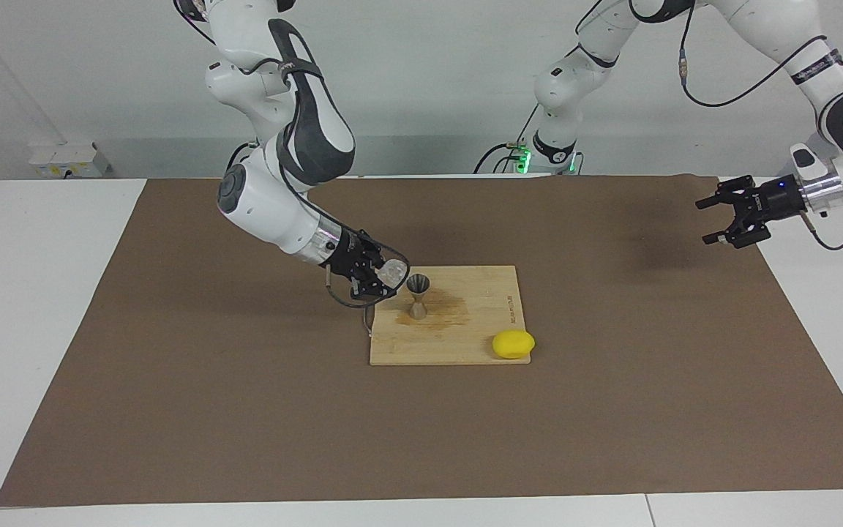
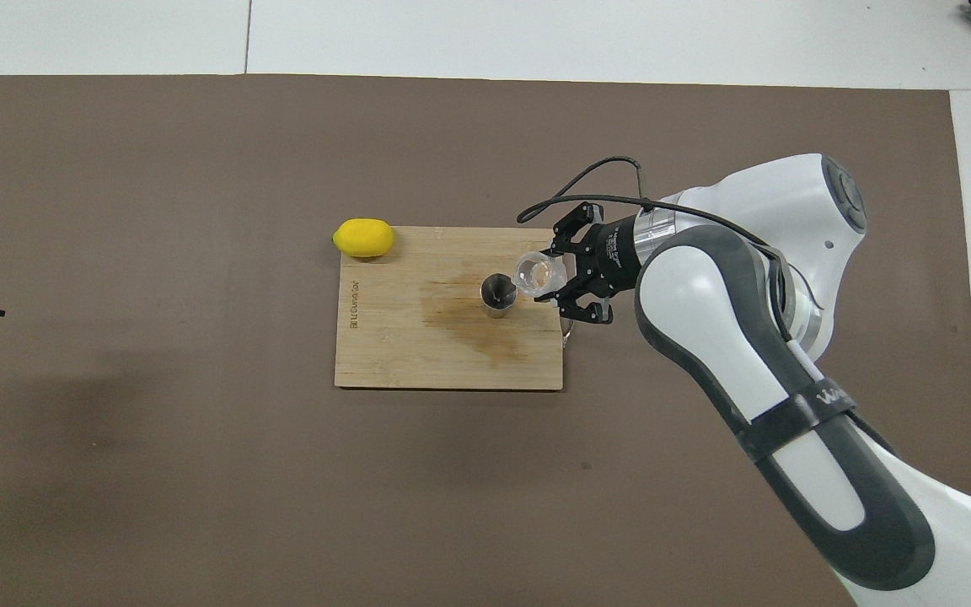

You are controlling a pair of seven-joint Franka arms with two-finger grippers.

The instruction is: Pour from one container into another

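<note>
My right gripper (image 1: 383, 278) is shut on the small clear glass cup (image 1: 393, 272) and holds it tipped on its side, mouth toward the steel hourglass jigger (image 1: 418, 296). The jigger stands upright on the wooden board (image 1: 465, 344). In the overhead view the cup (image 2: 536, 274) is right beside the jigger's rim (image 2: 497, 295), in the right gripper (image 2: 556, 276). My left gripper (image 1: 711, 219) is open and empty, up in the air over the mat's edge at the left arm's end, moving.
A yellow lemon (image 1: 513, 343) lies at the board's corner, farther from the robots than the jigger and toward the left arm's end. A wet stain marks the board (image 2: 418, 354) around the jigger. A brown mat (image 1: 173, 366) covers the table.
</note>
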